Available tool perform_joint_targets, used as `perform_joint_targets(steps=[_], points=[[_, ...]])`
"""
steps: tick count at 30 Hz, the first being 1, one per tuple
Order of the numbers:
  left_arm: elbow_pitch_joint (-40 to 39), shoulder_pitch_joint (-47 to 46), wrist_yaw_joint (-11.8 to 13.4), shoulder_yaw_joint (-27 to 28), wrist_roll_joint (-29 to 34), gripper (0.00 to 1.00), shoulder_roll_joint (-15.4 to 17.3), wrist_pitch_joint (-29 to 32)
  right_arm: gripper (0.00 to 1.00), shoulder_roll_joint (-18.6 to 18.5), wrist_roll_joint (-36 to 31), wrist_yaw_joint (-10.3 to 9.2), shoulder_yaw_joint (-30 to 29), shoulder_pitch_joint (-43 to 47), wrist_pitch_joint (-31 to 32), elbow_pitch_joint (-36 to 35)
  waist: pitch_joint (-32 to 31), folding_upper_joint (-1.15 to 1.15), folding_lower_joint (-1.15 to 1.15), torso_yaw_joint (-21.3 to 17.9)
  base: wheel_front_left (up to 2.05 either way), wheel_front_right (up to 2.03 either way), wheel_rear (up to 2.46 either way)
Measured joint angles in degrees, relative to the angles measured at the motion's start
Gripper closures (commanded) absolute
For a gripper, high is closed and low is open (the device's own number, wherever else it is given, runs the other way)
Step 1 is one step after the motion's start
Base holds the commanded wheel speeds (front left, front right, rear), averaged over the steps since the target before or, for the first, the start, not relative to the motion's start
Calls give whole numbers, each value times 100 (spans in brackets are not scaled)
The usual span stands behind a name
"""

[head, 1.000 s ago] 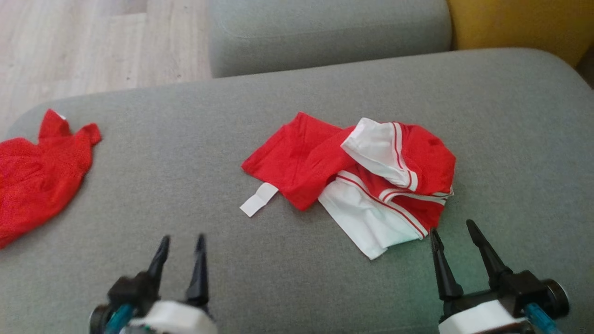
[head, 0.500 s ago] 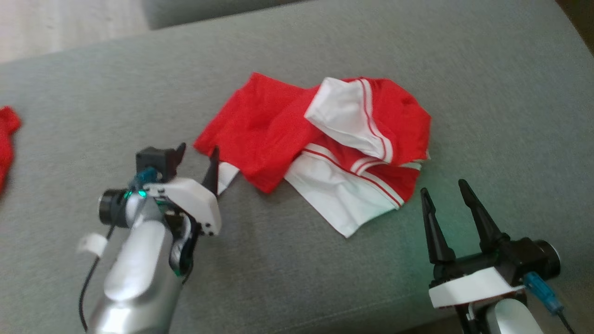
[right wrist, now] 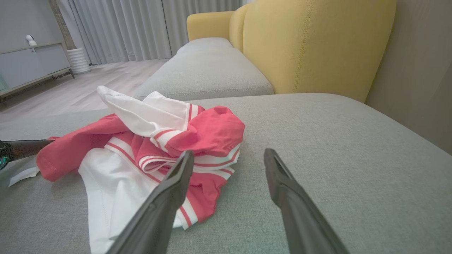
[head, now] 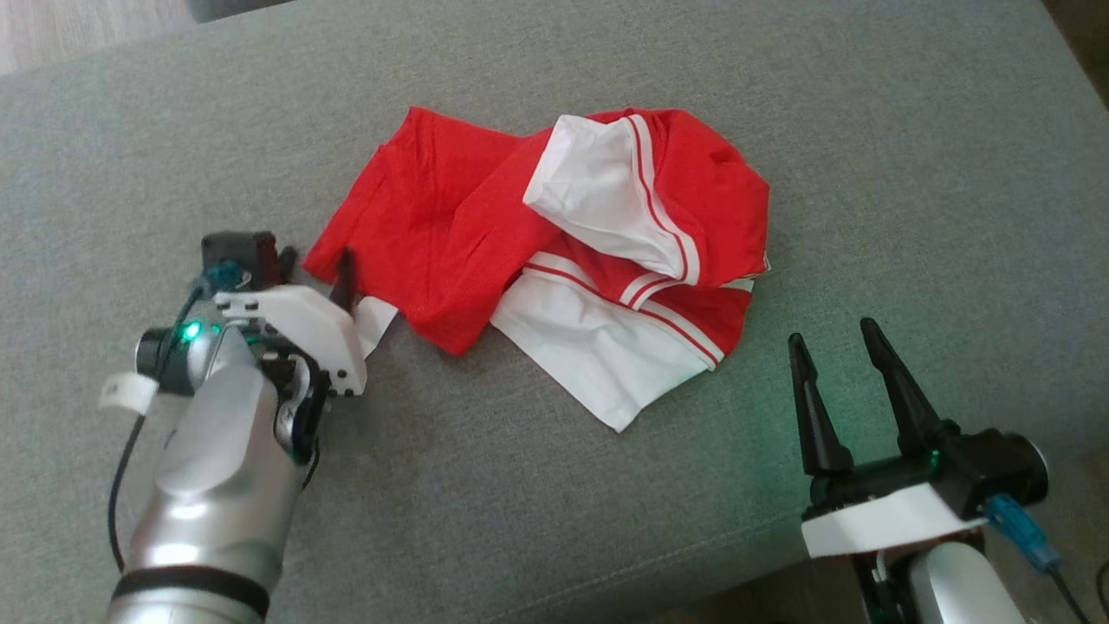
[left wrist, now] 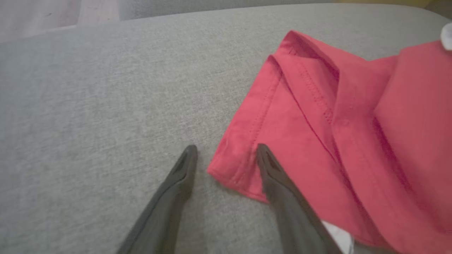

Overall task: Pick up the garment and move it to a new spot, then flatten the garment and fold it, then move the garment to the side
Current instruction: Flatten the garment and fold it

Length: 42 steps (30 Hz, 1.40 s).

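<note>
The open left tool point(left wrist: 226, 150) straddles the red hem corner point(left wrist: 229, 173) of the crumpled red-and-white jersey point(head: 563, 251) on the grey sofa point(head: 520, 520). The open right tool point(head: 830, 331) sits near its white edge.

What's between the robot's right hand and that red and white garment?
Only bare grey cushion, seen in the head view between the right hand and the garment.

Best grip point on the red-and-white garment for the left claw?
The red hemmed corner of the garment, approached from the robot's left, low along the cushion. It juts out flat and free, and the open left claw straddles it.
</note>
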Motion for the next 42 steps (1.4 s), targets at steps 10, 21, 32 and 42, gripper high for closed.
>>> perform_joint_targets(steps=[10,21,32,42], points=[[359,-82,-380,-98,-430,100,-174,-87,0,0,24,0,-65,-34,0,30,-152,0,0,170,0,0,0],[-1993,2572,-34,110,-868,100,-154,-174,0,0,81,0,-264,456,0,15,-526,0,0,768,0,0,0],[-4294,4754,617,37,-1060,43,-112,878,0,1,-70,0,-222,451,0,14,-715,0,0,1193,0,0,0],[-5556,4812,1050,-116,-538,0,116,821,0,1,-70,0,-219,570,0,34,-946,0,0,1003,0,0,0]])
